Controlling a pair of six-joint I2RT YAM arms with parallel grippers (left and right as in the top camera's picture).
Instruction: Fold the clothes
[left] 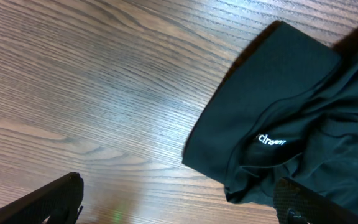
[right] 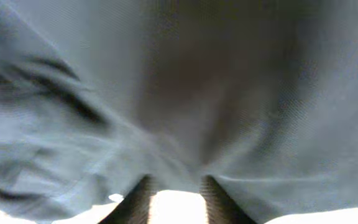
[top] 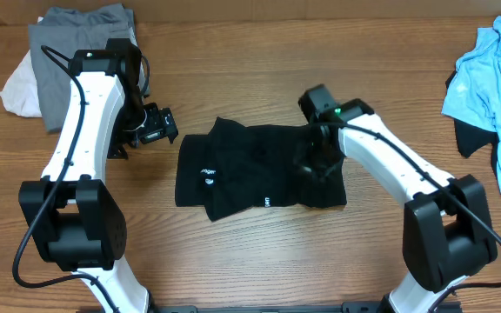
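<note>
The wooden counter [top: 259, 261] carries everything. The black shirt [top: 250, 165] lies near its middle as a rumpled, partly folded rectangle, with small white label marks showing on its left and lower parts. A light blue garment [top: 494, 78] is heaped against the right edge, spilling over something dark. A grey garment [top: 76, 52] sits bunched in the far left corner, with a white garment [top: 20, 87] poking out from its left side.

The right pincer [top: 313, 161] is moving above the shirt's right end. In its wrist view cloth fills the frame and the two fingers [right: 138, 199] stand slightly apart, with nothing between them. The left pincer [top: 159, 126] hangs just off the shirt's left end, spread wide and holding nothing.
</note>
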